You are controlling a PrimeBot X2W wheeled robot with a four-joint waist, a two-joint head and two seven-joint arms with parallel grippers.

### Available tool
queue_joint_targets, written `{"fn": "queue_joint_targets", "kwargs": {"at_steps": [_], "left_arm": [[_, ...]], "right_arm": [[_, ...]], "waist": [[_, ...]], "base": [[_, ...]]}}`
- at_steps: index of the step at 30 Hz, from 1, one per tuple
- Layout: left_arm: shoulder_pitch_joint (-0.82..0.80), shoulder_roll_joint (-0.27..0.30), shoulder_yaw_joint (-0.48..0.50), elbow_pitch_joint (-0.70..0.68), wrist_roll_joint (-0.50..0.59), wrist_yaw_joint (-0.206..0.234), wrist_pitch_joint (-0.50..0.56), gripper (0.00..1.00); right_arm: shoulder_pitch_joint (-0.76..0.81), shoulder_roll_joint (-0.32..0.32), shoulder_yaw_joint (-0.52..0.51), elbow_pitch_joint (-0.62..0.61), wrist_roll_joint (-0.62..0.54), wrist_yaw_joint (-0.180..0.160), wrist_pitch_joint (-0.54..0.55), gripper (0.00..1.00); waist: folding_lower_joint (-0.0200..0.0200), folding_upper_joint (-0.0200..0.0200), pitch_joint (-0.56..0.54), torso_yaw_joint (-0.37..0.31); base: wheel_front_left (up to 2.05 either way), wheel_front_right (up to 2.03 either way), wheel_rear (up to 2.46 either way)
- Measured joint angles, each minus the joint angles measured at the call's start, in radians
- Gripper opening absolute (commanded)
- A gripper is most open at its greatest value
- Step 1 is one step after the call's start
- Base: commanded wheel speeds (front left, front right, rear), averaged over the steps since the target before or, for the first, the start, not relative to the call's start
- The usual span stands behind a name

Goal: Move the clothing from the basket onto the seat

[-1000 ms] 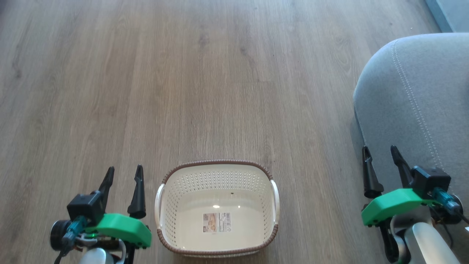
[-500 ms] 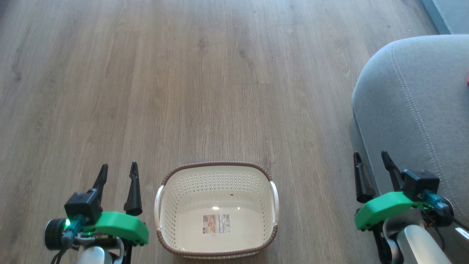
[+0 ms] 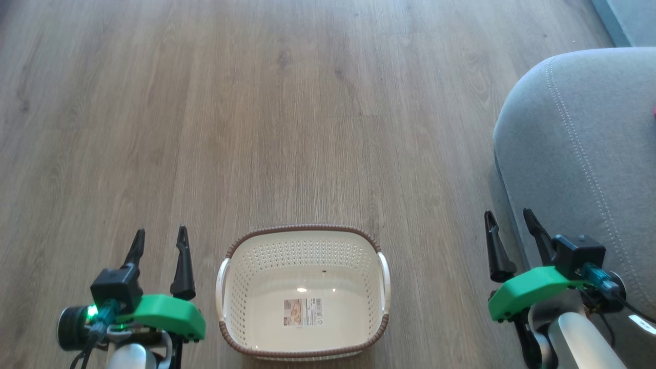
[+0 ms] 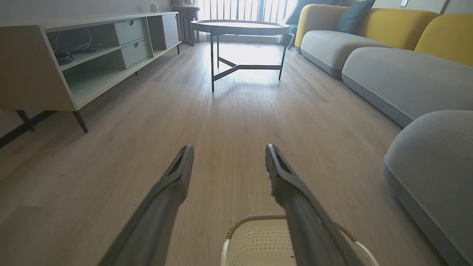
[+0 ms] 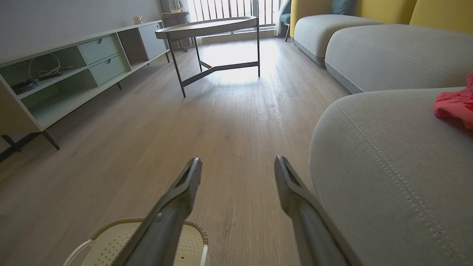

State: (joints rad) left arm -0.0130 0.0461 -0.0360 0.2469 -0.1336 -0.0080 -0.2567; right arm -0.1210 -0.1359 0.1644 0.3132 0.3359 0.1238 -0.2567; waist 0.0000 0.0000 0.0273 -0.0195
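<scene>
The small cream plastic basket [image 3: 302, 251], low in the middle of the head view, held nothing but a printed sticker [image 3: 303, 311] on its smooth bottom. A soft, crumpled bright red garment [image 5: 456, 105] lay on the large grey upholstered seat [image 3: 579, 143], at the right edge of the right wrist view. The task looked not yet begun, though much of the seat lay out of frame.

The basket was a rounded rectangle with perforated walls, a brown braided-look rim and white handles. The seat was matte woven cloth with a rounded corner and a double line of pale stitching. Beneath both lay a wood-grain plank floor [image 3: 307, 102].

The left gripper [image 3: 159, 233], lower left, and the right gripper [image 3: 508, 212], lower right beside the seat, each had fingers spread apart and empty.
</scene>
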Motion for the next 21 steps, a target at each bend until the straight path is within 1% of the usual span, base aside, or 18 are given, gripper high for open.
{"fn": "queue_joint_targets", "kwargs": {"at_steps": [9,10,16,21], "left_arm": [[0.000,0.000,0.005,0.001,-0.010,-0.001,0.000,1.00],[0.000,0.000,0.006,0.006,-0.024,-0.001,0.000,0.00],[0.046,-0.001,0.005,0.084,-0.040,-0.001,0.009,0.00],[0.051,-0.001,0.007,0.088,-0.095,-0.002,0.024,0.00]], "right_arm": [[0.000,0.000,0.003,0.000,0.000,0.000,0.000,1.00],[0.000,0.000,0.003,0.000,0.000,0.000,0.000,0.00],[0.048,0.005,0.008,0.063,0.007,0.000,0.002,0.00],[0.059,0.007,0.003,0.063,0.058,0.000,0.019,0.00]], "waist": [[0.0000,0.0000,0.004,-0.003],[0.0000,0.0000,0.002,-0.003],[0.0000,0.0000,0.000,-0.002],[0.0000,0.0000,-0.001,-0.001]], "base": [[0.00,0.00,0.00],[0.00,0.00,0.00],[0.00,0.00,0.00],[0.00,0.00,0.00]]}}
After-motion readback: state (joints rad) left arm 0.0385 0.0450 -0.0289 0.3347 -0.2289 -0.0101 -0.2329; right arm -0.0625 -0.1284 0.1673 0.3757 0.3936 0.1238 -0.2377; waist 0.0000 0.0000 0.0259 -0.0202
